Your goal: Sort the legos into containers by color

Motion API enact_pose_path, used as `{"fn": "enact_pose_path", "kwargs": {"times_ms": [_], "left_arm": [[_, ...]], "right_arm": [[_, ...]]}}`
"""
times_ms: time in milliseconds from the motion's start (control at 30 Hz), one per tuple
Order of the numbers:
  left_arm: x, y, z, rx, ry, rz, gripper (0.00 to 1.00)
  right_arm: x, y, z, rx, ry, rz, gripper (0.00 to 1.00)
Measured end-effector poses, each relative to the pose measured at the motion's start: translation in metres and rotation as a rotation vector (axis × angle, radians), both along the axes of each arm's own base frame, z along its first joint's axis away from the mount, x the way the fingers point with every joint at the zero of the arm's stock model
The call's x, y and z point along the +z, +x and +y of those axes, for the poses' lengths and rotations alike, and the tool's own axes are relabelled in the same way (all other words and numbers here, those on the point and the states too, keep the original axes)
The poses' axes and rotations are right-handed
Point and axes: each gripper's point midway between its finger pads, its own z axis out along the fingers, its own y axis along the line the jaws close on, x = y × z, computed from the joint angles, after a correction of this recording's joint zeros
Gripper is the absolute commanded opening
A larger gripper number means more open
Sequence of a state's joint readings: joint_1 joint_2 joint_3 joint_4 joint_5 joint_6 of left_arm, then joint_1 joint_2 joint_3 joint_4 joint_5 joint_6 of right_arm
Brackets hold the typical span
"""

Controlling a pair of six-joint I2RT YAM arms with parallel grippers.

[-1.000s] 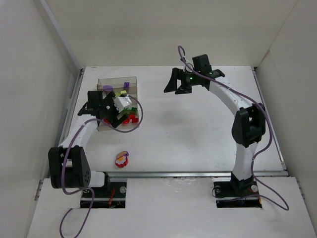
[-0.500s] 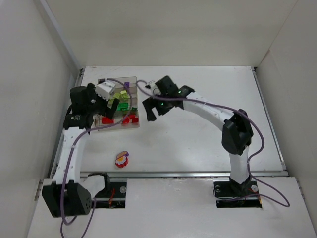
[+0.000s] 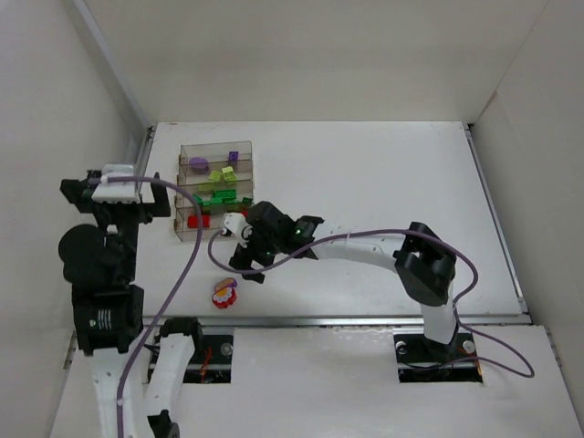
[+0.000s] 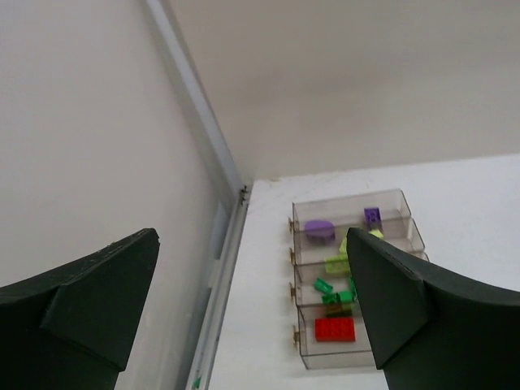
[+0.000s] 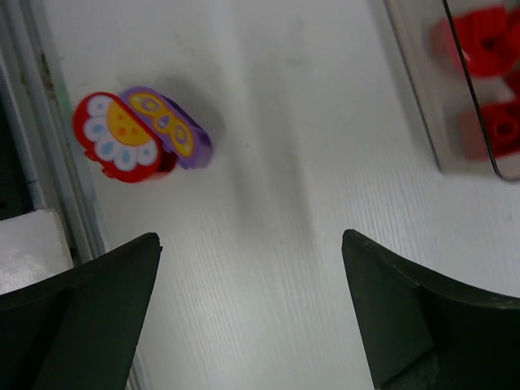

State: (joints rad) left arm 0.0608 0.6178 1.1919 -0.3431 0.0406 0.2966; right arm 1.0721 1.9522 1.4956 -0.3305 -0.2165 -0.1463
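The clear tray (image 3: 215, 146) stands at the left rear and holds the sorted legos: purple pieces (image 3: 197, 164) at the back, then lime (image 3: 219, 175), dark green (image 3: 213, 195) and red (image 3: 195, 220). It also shows in the left wrist view (image 4: 349, 201), with a red brick (image 4: 335, 328) in the nearest compartment. The flower-topped piece (image 3: 224, 293) lies against a purple piece near the front edge and shows in the right wrist view (image 5: 138, 134). My right gripper (image 3: 245, 266) (image 5: 252, 317) is open and empty, just right of the flower piece. My left gripper (image 3: 117, 214) (image 4: 252, 325) is open and empty, raised high at the left.
A metal rail (image 3: 132, 196) runs along the table's left edge by the white wall. A rail (image 3: 365, 319) lines the front edge just in front of the flower piece. The tray's near corner with red bricks (image 5: 479, 81) is at the right wrist view's upper right.
My left arm lifted off the tray and swung up and back to the left. My right arm swept from the far middle to the near left, beside the flower piece.
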Motion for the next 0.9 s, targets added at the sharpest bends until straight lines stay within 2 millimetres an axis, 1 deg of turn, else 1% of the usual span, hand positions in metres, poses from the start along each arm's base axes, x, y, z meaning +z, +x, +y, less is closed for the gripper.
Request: {"fn": "enact_pose_path", "kwargs": {"times_ms": [67, 100, 200, 267, 300, 333, 400, 433, 500, 533, 600, 633, 700, 900], "left_arm": [[0.011, -0.017, 0.004, 0.03, -0.011, -0.053, 1.0], [0.013, -0.023, 0.006, 0.043, -0.016, -0.066, 1.0], [0.011, -0.035, 0.01, 0.07, -0.028, -0.075, 1.0], [0.007, -0.041, 0.011, 0.076, -0.035, -0.068, 1.0], [0.006, -0.044, 0.011, 0.077, -0.036, -0.068, 1.0], [0.005, -0.046, 0.012, 0.082, -0.038, -0.07, 1.0], [0.006, -0.049, 0.013, 0.091, -0.04, -0.077, 1.0], [0.006, -0.05, 0.014, 0.096, -0.041, -0.079, 1.0], [0.007, -0.049, 0.015, 0.106, -0.044, -0.084, 1.0], [0.006, -0.049, 0.016, 0.11, -0.047, -0.085, 1.0], [0.004, -0.048, 0.019, 0.123, -0.052, -0.082, 1.0], [0.002, -0.047, 0.02, 0.129, -0.057, -0.08, 1.0], [0.0, -0.046, 0.022, 0.14, -0.065, -0.077, 1.0], [-0.005, -0.044, 0.025, 0.156, -0.077, -0.067, 1.0]], "right_arm": [[0.005, -0.006, 0.011, 0.047, 0.019, -0.044, 0.92], [0.009, -0.008, 0.018, 0.077, 0.032, -0.072, 0.9], [0.012, -0.003, 0.034, 0.152, 0.052, -0.166, 0.9], [0.004, 0.001, 0.038, 0.2, 0.028, -0.221, 0.9], [-0.002, 0.003, 0.039, 0.221, 0.011, -0.242, 0.86], [-0.009, 0.005, 0.039, 0.241, -0.007, -0.256, 0.78], [-0.023, 0.006, 0.041, 0.285, -0.043, -0.275, 0.6], [-0.03, 0.005, 0.041, 0.31, -0.06, -0.28, 0.57], [-0.044, 0.002, 0.039, 0.35, -0.097, -0.272, 0.59], [-0.05, 0.0, 0.039, 0.369, -0.11, -0.266, 0.63], [-0.059, -0.003, 0.037, 0.397, -0.132, -0.26, 0.67], [-0.061, -0.005, 0.035, 0.411, -0.142, -0.258, 0.67], [-0.062, -0.008, 0.035, 0.438, -0.151, -0.268, 0.68], [-0.064, -0.023, 0.045, 0.516, -0.147, -0.306, 0.68]]}}
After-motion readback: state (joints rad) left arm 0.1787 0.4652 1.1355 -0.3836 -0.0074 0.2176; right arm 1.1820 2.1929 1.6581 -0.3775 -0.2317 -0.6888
